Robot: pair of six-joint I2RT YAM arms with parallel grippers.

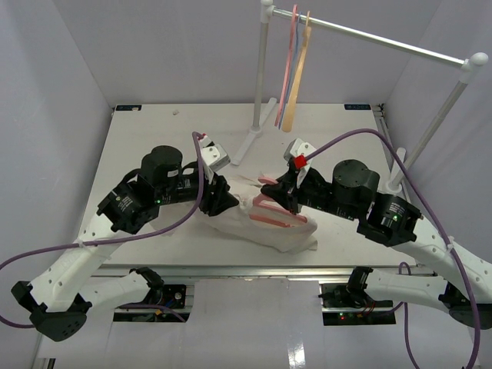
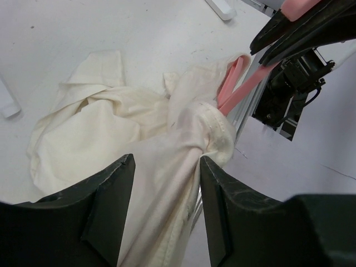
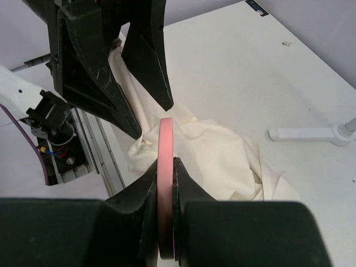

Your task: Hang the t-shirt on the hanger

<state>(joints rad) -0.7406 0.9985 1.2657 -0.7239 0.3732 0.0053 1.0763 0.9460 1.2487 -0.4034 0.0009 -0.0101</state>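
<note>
The cream t-shirt (image 1: pixel 265 233) lies bunched on the table near its front edge. My left gripper (image 1: pixel 221 201) is partly open around a gathered fold of the t-shirt (image 2: pixel 111 128), which runs taut between its fingers (image 2: pixel 222 211). My right gripper (image 1: pixel 283 197) is shut on the pink hanger (image 1: pixel 278 218), holding it edge-on (image 3: pixel 166 139) above the cloth (image 3: pixel 217 150). One arm of the hanger (image 2: pixel 239 89) goes into the shirt's collar opening. The left gripper (image 3: pixel 117 67) stands just beyond the hanger in the right wrist view.
A white clothes rack stands at the back, with its post (image 1: pixel 260 69), rail (image 1: pixel 384 38) and foot (image 1: pixel 247 144). A second pink hanger (image 1: pixel 290 54) and a tan hanger (image 1: pixel 296 88) hang on it. The right post (image 1: pixel 430 131) stands by the table edge.
</note>
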